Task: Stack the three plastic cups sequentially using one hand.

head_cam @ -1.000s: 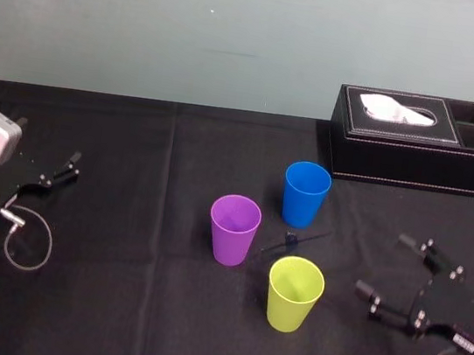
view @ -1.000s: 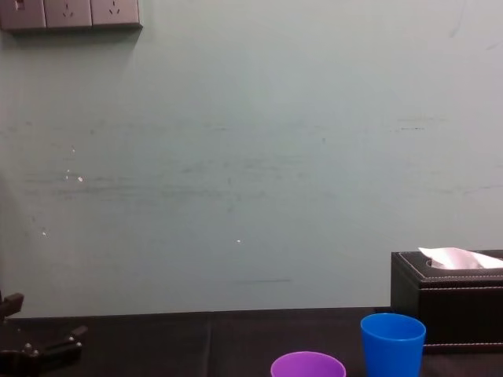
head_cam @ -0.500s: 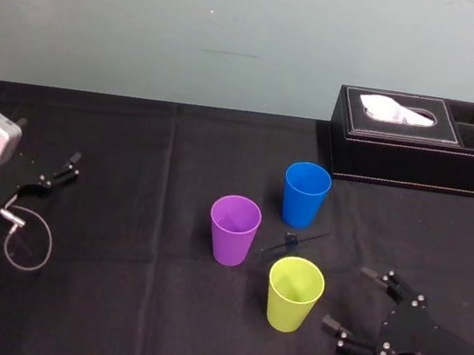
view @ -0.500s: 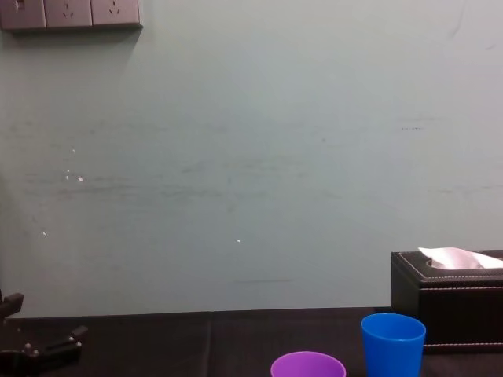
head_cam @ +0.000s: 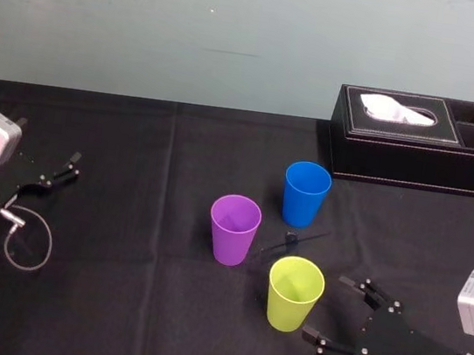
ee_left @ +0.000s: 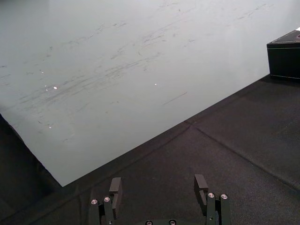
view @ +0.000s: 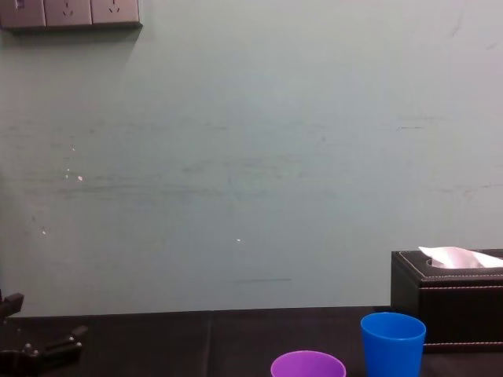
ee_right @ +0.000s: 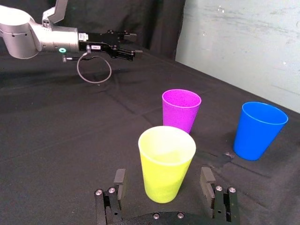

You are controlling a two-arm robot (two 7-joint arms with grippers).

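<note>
On a black table, three plastic cups stand upright and apart: one blue cup at the back, one purple cup to its left, one yellow-green cup nearest the robot. The right gripper, jaws spread wide and empty, sits just right of the yellow-green cup. The left gripper rests far left, jaws open, holding nothing. One black tissue box stands behind.

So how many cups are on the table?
3, all upright and apart: the blue cup nearest the tissue box, the purple cup left of it, the yellow-green cup by the right hand.
</note>
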